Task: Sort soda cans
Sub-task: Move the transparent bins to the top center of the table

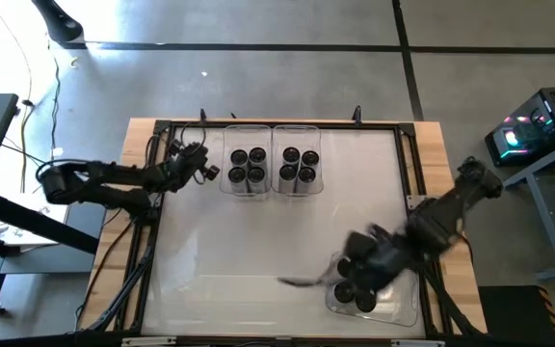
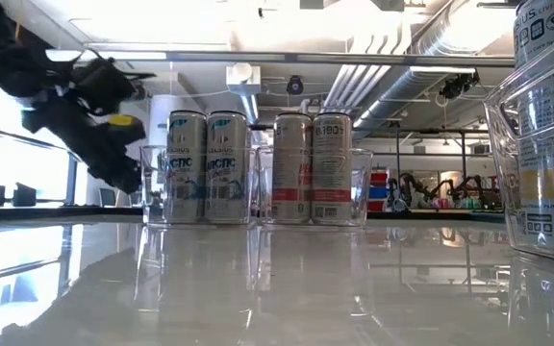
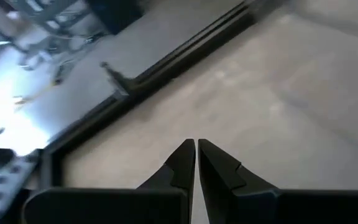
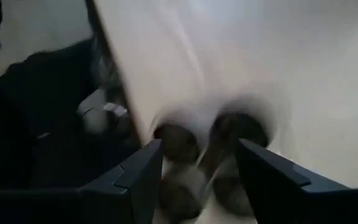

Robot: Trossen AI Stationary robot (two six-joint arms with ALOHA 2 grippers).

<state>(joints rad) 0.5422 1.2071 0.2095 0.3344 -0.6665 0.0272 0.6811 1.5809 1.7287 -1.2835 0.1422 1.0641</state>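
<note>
Two clear bins stand side by side at the table's far middle: the left bin (image 1: 227, 183) and the right bin (image 1: 320, 183), each with several upright soda cans (image 1: 249, 166) (image 1: 299, 164) (image 2: 207, 165) (image 2: 313, 165). A third clear bin (image 1: 405, 310) (image 2: 546, 144) at the near right holds more cans (image 1: 362, 299) (image 4: 174, 144). My right gripper (image 1: 349, 281) (image 4: 197, 158) hovers open above those cans, with nothing between its fingers. My left gripper (image 1: 210, 173) (image 3: 196, 144) is shut and holds nothing, just left of the far left bin.
A black frame (image 1: 287, 123) borders the white table top (image 1: 249, 251), whose middle and near left are free. Cables run along the left edge (image 1: 138, 260). A lit computer case (image 1: 538, 125) stands off the table at the right.
</note>
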